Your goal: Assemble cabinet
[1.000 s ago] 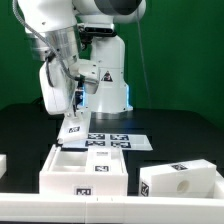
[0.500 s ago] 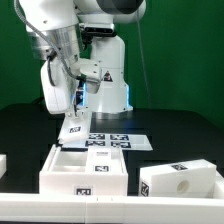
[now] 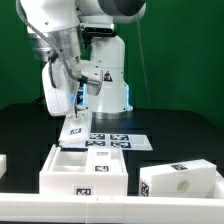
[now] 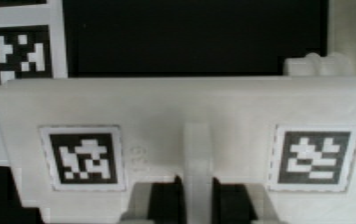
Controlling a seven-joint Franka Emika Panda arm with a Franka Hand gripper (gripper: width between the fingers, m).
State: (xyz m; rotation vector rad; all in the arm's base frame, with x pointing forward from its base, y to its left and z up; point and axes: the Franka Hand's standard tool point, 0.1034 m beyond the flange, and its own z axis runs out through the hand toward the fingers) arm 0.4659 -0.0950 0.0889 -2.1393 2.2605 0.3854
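Cab. panel point(image 3: 73, 127) barely shifted, gripper point(image 4: 193, 198) clamping it

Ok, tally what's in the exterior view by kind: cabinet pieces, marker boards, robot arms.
Cabinet pieces: 4 (held piece in the pincer, open box, right block, left-edge piece cut off by the frame)
Marker board: 1
Robot arm: 1
Total: 6
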